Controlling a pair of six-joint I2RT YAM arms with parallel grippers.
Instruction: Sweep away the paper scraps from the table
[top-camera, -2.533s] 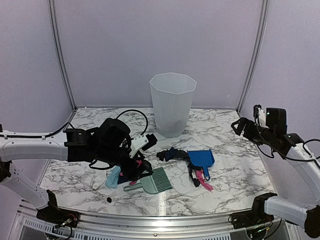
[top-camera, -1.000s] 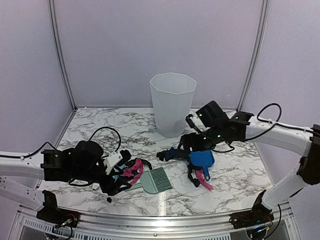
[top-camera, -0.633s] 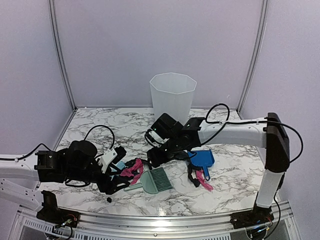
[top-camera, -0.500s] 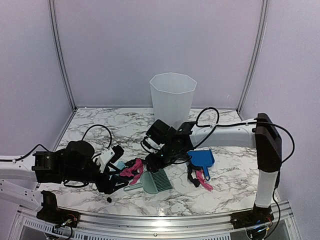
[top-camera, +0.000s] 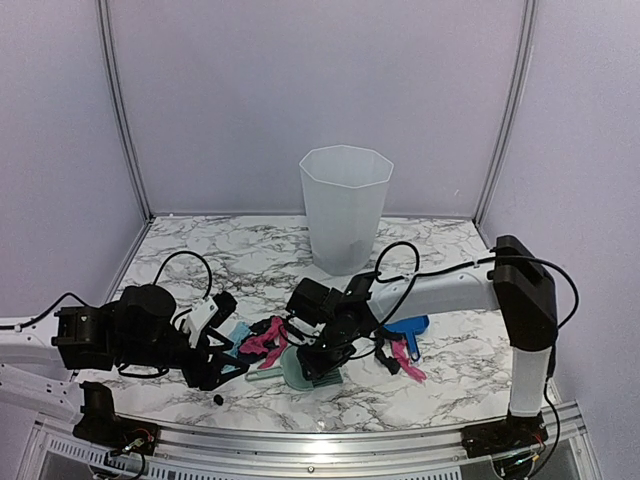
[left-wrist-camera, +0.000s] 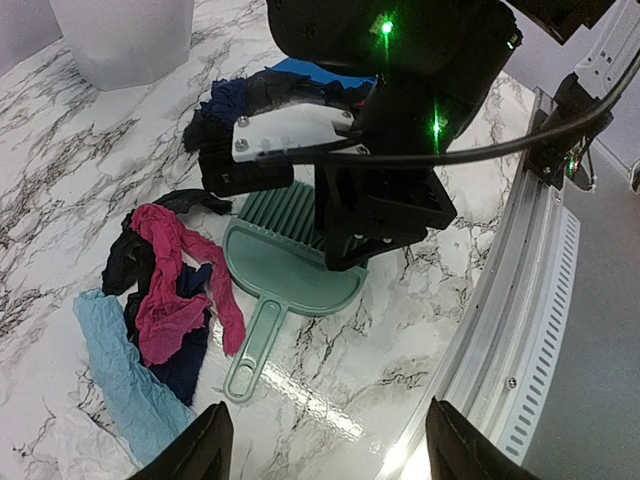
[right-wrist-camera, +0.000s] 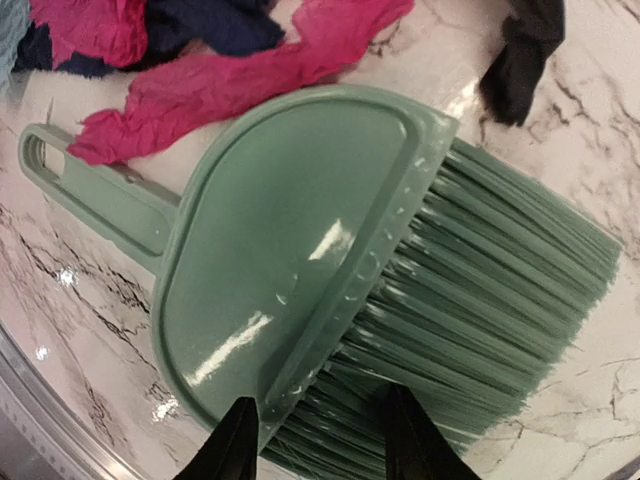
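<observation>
Right claw (right-wrist-camera: 320, 440): fingers partly open and closing, nothing between them, hanging right over the brush (right-wrist-camera: 300, 250). One tip sits above the rim of its back, the other above the bristles. Whether they touch it, I cannot tell.
Left claw (left-wrist-camera: 325, 455): spread and empty, well above the table (top-camera: 450, 370), just off the brush's handle end.
Brush: pale green, lying flat, back up, under the right claw.
Paper scraps (left-wrist-camera: 165, 290): here's the main heap, pink, navy and black tangled just beside the brush's handle, with a light blue strip on the heap's outer side. One pink strip runs along the curved edge of the brush's back, touching it.
More scraps: a dark navy-and-black bundle just past the brush's bristle tips; a pink and a black one farther off on that side.
Dustpan (top-camera: 408, 325): blue, near the brush's bristle side, partly hidden by the right arm.
Bin (top-camera: 345, 205): pale, upright, well behind the brush.
</observation>
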